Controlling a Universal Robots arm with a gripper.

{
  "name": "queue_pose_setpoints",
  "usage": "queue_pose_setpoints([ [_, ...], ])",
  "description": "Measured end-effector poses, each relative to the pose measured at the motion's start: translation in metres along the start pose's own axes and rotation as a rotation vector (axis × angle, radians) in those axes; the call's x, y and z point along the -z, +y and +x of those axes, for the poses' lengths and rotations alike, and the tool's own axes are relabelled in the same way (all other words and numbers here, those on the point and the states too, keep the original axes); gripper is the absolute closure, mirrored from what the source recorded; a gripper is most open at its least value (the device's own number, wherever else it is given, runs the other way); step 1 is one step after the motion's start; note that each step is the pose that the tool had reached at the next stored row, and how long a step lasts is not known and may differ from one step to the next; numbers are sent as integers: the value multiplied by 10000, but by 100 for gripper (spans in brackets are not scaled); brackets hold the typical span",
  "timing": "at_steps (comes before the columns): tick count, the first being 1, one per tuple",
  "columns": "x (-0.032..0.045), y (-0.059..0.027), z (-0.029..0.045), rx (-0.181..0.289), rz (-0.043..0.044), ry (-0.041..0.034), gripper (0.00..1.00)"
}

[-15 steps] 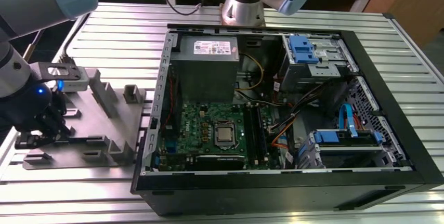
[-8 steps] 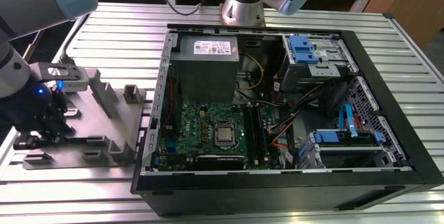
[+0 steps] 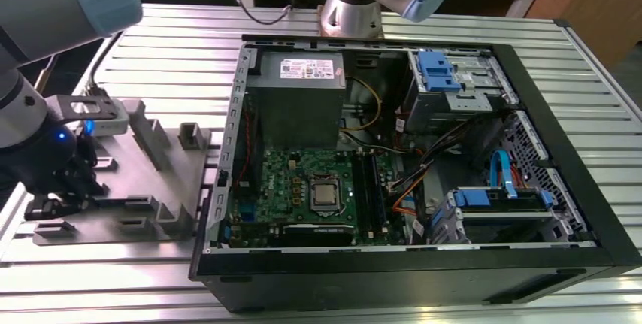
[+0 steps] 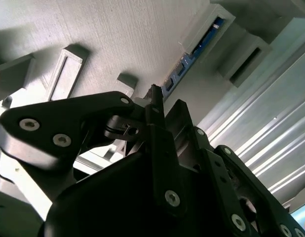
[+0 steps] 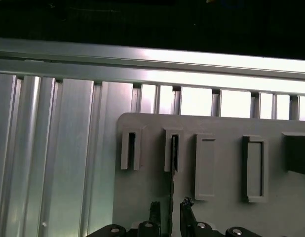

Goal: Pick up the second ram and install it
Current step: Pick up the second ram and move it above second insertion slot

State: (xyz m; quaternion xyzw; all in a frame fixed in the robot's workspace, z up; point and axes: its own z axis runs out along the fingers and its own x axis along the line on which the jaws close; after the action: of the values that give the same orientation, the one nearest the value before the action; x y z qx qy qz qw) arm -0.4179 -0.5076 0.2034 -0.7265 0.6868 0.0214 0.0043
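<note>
The gripper [image 5: 171, 210] hangs at the tray's [image 5: 142, 192] corner, fingers apart, one on each side of the ram [image 5: 172, 165], which stands edgewise in its slot.

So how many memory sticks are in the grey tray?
1: the second ram, standing on edge in the grey tray, by the gripper. Others may be hidden.

Thin blue-green memory stick [image 4: 186, 60]: standing in grey plastic tray [image 4: 118, 29] slots.
My black gripper [image 5: 171, 206]: body cut off at the picture's edge.
</note>
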Motion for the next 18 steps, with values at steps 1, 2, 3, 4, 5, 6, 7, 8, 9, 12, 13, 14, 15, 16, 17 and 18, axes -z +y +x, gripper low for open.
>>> queue_pose_setpoints([
  [1, -9, 1, 0, 37, -2, 2, 73],
  [2, -17, 4, 0, 67, -3, 3, 73],
  [3, -27, 6, -1, 98, -4, 3, 73],
  [4, -36, 6, -2, 128, -4, 3, 73],
  [5, -43, 6, -2, 152, -5, 4, 73],
  [6, -45, 7, -4, 162, -8, 5, 73],
  [7, -48, 9, -9, 163, -7, 5, 73],
  [8, -50, 9, -13, 165, -6, 5, 73],
  [9, -51, 8, -16, 166, -6, 4, 73],
  [12, -52, 7, -23, 167, -5, 4, 73],
  [13, -52, 8, -24, 167, -5, 4, 73],
  [14, -51, 8, -24, 166, -7, 4, 73],
  [15, -51, 8, -25, 166, -7, 5, 73],
  [16, -51, 8, -25, 167, -6, 4, 73],
  [17, -51, 7, -25, 166, -6, 4, 73],
  [18, -51, 8, -25, 166, -7, 5, 73],
])
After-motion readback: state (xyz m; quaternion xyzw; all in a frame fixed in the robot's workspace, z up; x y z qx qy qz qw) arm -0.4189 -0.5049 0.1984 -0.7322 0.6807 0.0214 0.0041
